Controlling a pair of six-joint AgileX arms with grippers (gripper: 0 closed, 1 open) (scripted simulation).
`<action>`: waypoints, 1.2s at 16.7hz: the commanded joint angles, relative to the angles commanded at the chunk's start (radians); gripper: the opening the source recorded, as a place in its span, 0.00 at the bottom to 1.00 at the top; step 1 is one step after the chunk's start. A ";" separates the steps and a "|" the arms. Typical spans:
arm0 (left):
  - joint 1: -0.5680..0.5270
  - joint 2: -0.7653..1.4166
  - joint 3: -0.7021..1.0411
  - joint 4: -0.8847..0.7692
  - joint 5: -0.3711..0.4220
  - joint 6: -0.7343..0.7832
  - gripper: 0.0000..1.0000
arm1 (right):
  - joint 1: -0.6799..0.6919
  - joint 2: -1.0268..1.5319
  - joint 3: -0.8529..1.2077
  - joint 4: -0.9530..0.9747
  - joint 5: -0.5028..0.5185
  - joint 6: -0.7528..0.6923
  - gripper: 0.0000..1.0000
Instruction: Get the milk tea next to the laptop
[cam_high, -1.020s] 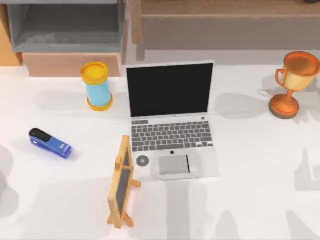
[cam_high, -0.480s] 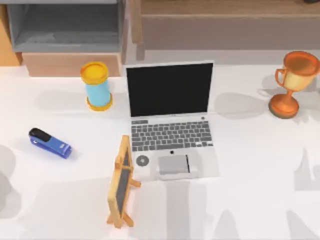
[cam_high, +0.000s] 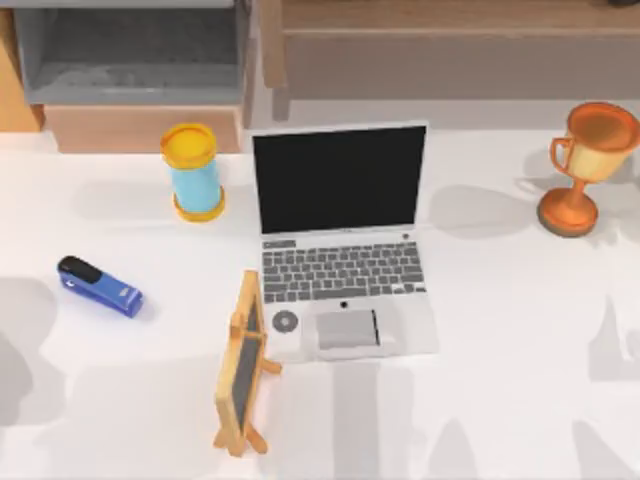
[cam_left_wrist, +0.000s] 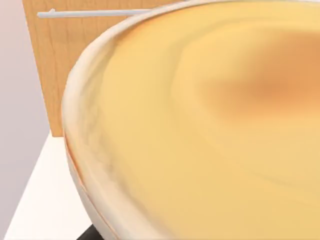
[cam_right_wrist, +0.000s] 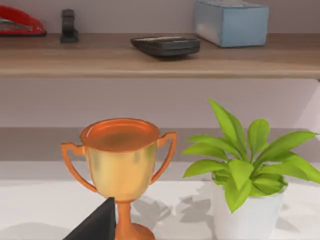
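Close up in the left wrist view, the milk tea sits right under the camera, its creamy orange-yellow top and pale rim against a wooden panel (the left gripper's fingers cannot be told open or shut, nor whether they hold the cup). From above, the laptop stands open at the middle of the white table, black screen up. Just beside its left edge are a light-blue cylinder with yellow lid and a small wooden-framed chalkboard; a blue stapler lies farther left. An orange-gold trophy stands far right, and the right wrist view shows it near a potted plant; the right gripper's state cannot be told either.
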 joint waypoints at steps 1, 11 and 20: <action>-0.040 -0.012 0.025 -0.007 -0.026 -0.016 0.00 | 0.000 0.000 0.000 0.000 0.000 0.000 1.00; -0.889 -0.028 0.456 -0.290 -0.564 -0.343 0.00 | 0.000 0.000 0.000 0.000 0.000 0.000 1.00; -1.574 0.193 1.037 -0.787 -1.249 -0.741 0.00 | 0.000 0.000 0.000 0.000 0.000 0.000 1.00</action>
